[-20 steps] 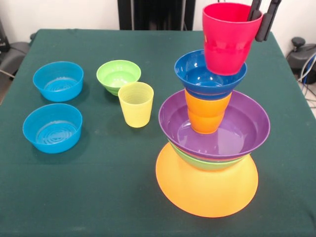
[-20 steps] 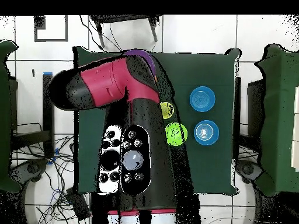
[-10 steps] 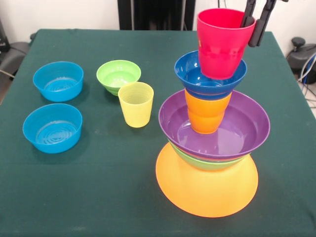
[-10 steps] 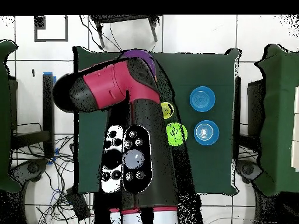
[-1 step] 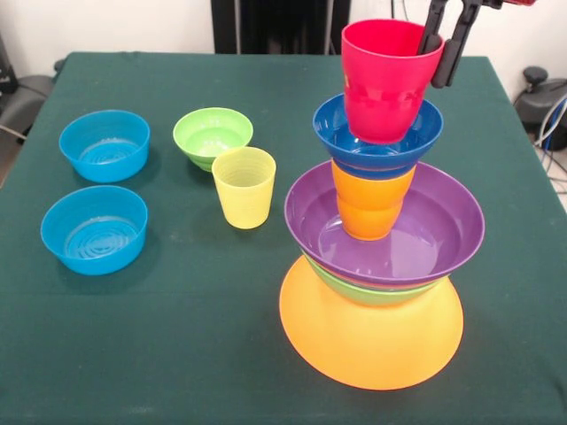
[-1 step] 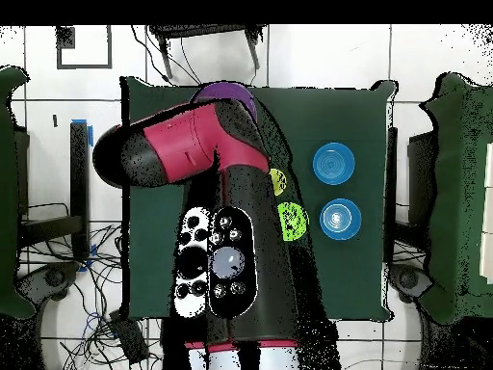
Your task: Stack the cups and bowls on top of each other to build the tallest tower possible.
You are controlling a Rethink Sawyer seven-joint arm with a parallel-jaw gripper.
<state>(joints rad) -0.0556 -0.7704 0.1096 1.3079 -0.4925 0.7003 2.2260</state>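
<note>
One red cup (image 5: 387, 80) pinched at its rim by gripper (image 5: 443, 44), bottom inside blue bowl (image 5: 377, 135) atop tower (image 5: 376, 266).

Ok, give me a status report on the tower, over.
Gripper shut on the red cup's rim. Cup upright over the dark blue bowl, atop the tower. Yellow cup waits apart on the table; nothing in the way.
</note>
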